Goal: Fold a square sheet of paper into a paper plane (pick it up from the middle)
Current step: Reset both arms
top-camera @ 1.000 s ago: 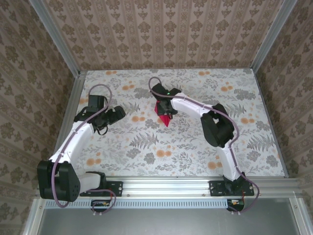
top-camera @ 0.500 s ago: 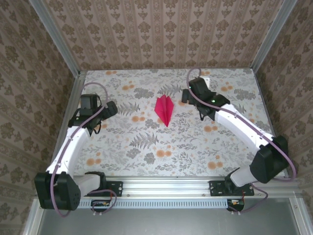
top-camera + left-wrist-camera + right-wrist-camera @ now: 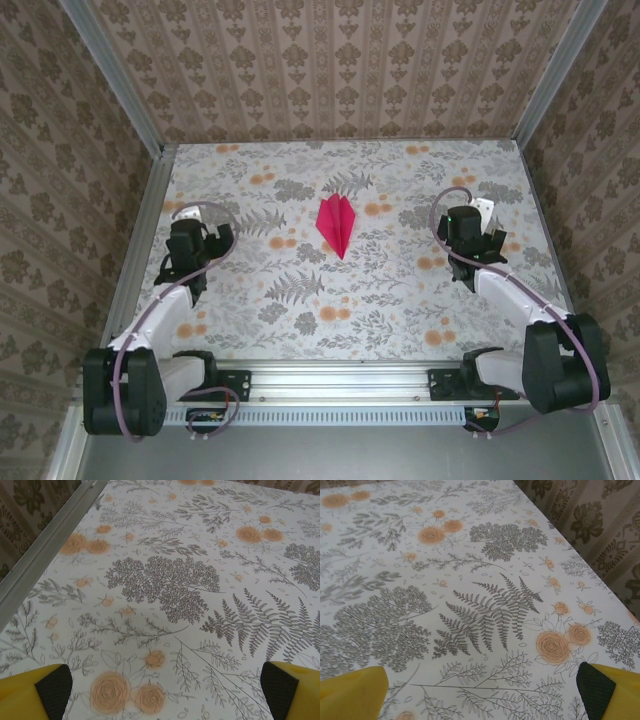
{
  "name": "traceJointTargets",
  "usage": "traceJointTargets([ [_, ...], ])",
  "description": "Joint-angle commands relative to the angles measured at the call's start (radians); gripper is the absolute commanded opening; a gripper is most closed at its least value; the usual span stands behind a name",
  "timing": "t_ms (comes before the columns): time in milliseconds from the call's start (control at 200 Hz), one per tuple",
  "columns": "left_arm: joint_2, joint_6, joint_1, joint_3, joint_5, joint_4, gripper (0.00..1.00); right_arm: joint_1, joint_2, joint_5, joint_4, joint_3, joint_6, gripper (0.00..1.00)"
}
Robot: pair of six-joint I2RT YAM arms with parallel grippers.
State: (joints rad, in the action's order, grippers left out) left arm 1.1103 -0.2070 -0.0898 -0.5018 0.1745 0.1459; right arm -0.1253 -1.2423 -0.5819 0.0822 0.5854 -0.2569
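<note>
Left gripper (image 3: 166, 689): hovering low over the tablecloth (image 3: 300, 290), left side, fingers spreading wide, holding nothing.
Right gripper (image 3: 477, 692): hovering low, right side, likewise wide, empty.
Paper plane (image 3: 336, 224): one, lying mid-table between both arms, nose pointing nearward.

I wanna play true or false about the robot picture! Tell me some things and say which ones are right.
1. The paper plane lies on the flowery tablecloth, between the two arms. True.
2. The left pincer is holding the plane. False: it is open and empty, away from the plane.
3. The right pincer is open. True.
4. The plane is blue. False: it is magenta-pink.
</note>
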Motion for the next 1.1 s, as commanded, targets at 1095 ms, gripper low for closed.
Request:
traceJointTargets([
  [1095, 0.411, 0.254, 0.085, 0.078, -0.196, 0.643, 1.0, 0.084, -0.31, 0.391, 0.877, -0.21, 0.209, 1.0],
])
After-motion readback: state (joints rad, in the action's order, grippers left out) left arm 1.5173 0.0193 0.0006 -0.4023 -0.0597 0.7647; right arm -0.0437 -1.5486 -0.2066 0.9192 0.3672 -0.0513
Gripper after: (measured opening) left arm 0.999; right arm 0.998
